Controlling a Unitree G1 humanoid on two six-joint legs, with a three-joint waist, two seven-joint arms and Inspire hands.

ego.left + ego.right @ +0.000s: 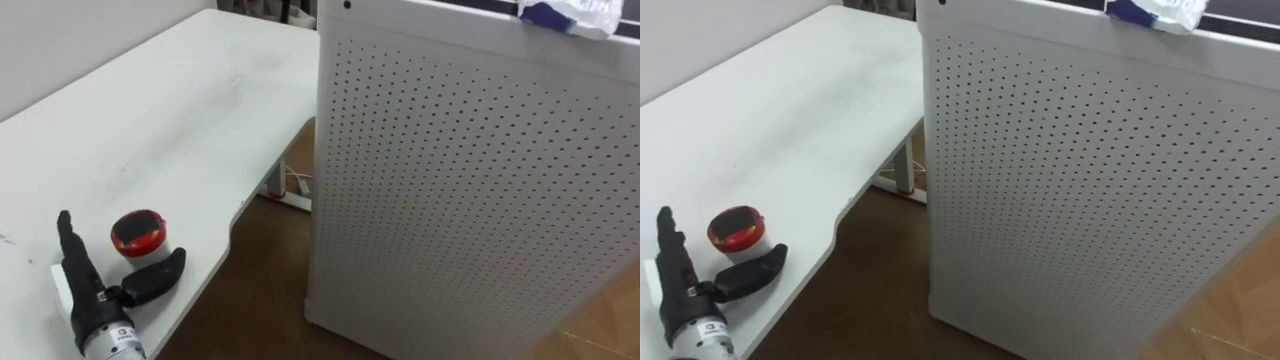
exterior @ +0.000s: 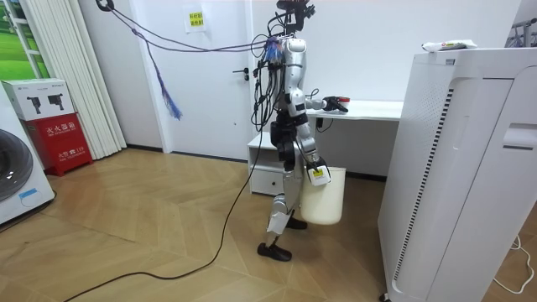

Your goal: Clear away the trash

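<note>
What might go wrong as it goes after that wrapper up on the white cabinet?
The wrapper lies at the top edge of the tall cabinet; a clumsy reach might push it off the far side. The left hand is over the desk, right beside a red-lidded white tub; lifting it might knock that. The bin hanging from the right hand might bump the cabinet.

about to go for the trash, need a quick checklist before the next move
1. Garbage found: wrapper on top of the white unit: ok
2. Left hand free: open, over the desk, beside a red-lidded white tub: ok
3. Left hand close to wrapper: far off, at the other side of the view: not ok
4. Bin along: hangs at right hand: ok
5. Hold on bin firm: cannot tell
</note>
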